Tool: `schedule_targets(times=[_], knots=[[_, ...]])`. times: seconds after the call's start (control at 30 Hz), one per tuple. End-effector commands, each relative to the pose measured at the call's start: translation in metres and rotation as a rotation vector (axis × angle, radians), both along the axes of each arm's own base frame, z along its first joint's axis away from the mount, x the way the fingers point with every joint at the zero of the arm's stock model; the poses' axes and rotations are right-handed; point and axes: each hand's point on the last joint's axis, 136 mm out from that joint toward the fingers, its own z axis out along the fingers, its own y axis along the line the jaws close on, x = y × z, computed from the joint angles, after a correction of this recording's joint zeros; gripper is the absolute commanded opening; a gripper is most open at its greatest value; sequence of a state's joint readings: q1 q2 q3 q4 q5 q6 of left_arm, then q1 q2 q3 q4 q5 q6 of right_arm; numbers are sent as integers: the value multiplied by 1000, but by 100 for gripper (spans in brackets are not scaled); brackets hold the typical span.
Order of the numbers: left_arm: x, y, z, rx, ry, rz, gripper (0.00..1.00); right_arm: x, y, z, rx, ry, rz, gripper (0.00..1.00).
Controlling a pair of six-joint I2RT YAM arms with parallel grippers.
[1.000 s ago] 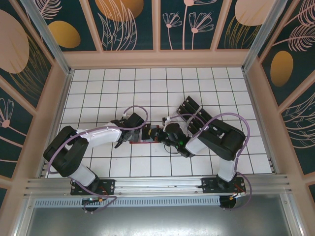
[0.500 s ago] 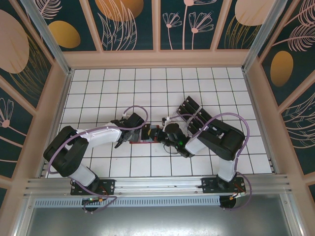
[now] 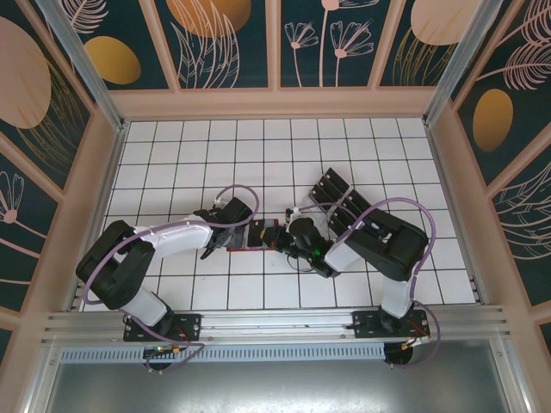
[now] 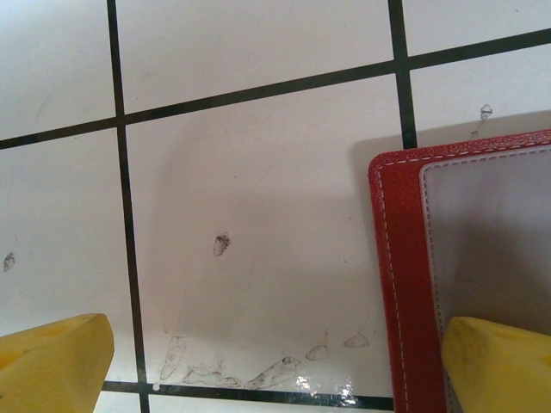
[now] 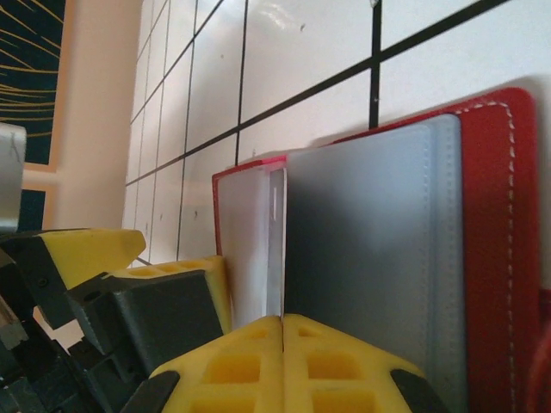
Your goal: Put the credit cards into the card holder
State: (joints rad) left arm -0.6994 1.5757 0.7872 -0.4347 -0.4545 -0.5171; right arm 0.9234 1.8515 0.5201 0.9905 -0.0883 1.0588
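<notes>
My left hand (image 4: 275,370) apart over a corner of the card holder (image 4: 398,258), my right hand (image 5: 282,335) clamped on a credit card (image 5: 276,232)

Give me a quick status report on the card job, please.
Left claw open, one finger on the wallet. Right claw shut on a card, edge-on against the wallet.

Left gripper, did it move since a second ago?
No. The left gripper sits on the same floor tiles at the card holder's end.
</notes>
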Motion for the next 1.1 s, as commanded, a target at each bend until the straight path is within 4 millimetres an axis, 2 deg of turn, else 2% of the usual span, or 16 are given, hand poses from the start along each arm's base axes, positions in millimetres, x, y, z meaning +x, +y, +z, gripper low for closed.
schedule_targets(times=[0.0, 0.57, 1.07], knots=[[-13, 11, -16, 52, 61, -2, 98, -3, -4, -2, -12, 16, -30, 0], [-12, 10, -17, 51, 61, 0, 99, 6, -4, -11, -26, 29, -16, 0], [-10, 9, -16, 54, 62, 2, 99, 5, 6, -15, -12, 56, 32, 0]])
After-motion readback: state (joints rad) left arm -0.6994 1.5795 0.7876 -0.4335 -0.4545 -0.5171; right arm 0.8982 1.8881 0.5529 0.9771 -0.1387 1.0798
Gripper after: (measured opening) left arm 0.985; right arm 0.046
